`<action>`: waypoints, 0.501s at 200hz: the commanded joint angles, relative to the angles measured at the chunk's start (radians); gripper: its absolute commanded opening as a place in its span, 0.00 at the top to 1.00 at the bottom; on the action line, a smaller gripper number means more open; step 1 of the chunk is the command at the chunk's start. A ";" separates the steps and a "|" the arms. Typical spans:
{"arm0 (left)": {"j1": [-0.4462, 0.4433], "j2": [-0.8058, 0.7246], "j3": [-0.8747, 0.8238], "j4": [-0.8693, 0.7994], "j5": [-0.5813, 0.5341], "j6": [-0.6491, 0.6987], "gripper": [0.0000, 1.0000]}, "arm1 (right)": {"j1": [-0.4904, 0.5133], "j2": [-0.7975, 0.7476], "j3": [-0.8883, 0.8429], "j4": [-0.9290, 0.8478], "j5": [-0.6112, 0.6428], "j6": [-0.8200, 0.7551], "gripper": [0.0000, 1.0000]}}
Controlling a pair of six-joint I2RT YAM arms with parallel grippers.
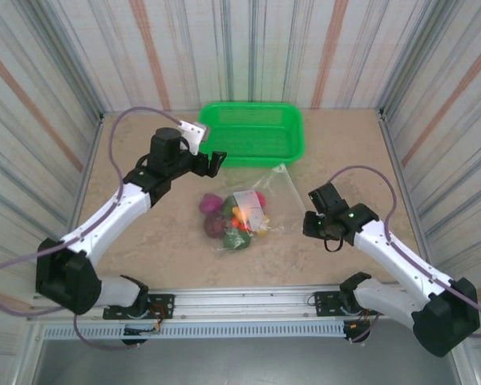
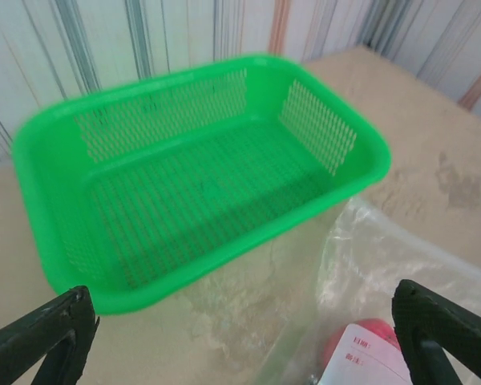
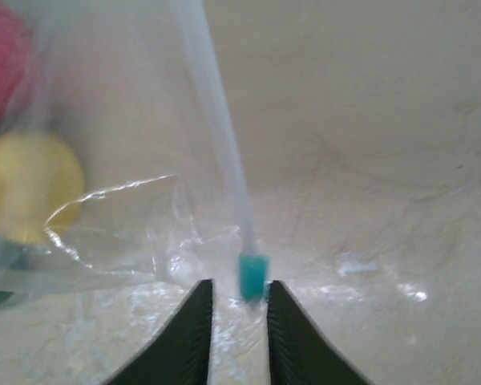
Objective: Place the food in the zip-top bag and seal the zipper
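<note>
**Toy food bagged at mid-counter.** The zip-top bag (image 1: 279, 186) is seen lying flat at the middle of the counter (image 1: 152, 249). The toy food (image 1: 228, 216) is gathered inside it, with purple, dark red, green, yellow and orange pieces under a white label (image 1: 247, 202).

A green mesh basket (image 1: 252, 132) is set at the far edge of the counter, just beyond the bag. The left claw (image 1: 216, 163) is held near the basket's near left corner with its jaws spread wide. In the left wrist view its dark fingers (image 2: 40, 337) are framed at either side, with nothing gripped between them.

The right claw (image 1: 309, 224) is positioned just beside the bag's right edge. In the right wrist view its jaws are narrowly parted. The zipper (image 3: 216, 120) is seen running down to a teal slider (image 3: 254, 277) just at the fingertips; whether the slider is touched cannot be told. A yellow piece (image 3: 32, 196) and a red piece (image 3: 0, 64) are visible through the plastic.
</note>
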 commanded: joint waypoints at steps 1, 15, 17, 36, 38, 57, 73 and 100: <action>0.003 -0.097 -0.033 0.050 -0.098 -0.017 0.01 | -0.041 -0.051 -0.033 0.088 0.043 0.094 0.58; 0.009 -0.152 -0.083 0.081 -0.117 -0.022 0.01 | -0.054 -0.058 -0.011 0.101 0.062 0.081 0.44; 0.009 -0.158 -0.089 0.084 -0.119 -0.024 0.01 | -0.054 -0.057 -0.003 0.098 0.070 0.079 0.44; 0.014 -0.214 -0.112 0.083 -0.115 -0.019 0.01 | -0.051 -0.067 0.081 0.071 0.113 0.024 0.32; 0.013 -0.218 -0.112 0.080 -0.115 -0.017 0.01 | -0.051 -0.070 0.089 0.071 0.113 0.017 0.32; 0.013 -0.279 -0.129 0.073 -0.134 -0.021 0.01 | -0.051 -0.085 0.166 0.075 0.126 -0.072 0.17; 0.018 -0.357 -0.201 0.131 -0.119 0.004 0.01 | -0.051 -0.091 0.222 0.088 0.176 -0.130 0.00; 0.030 -0.474 -0.417 0.340 -0.017 0.168 0.01 | -0.052 -0.179 0.127 0.363 0.217 -0.270 0.00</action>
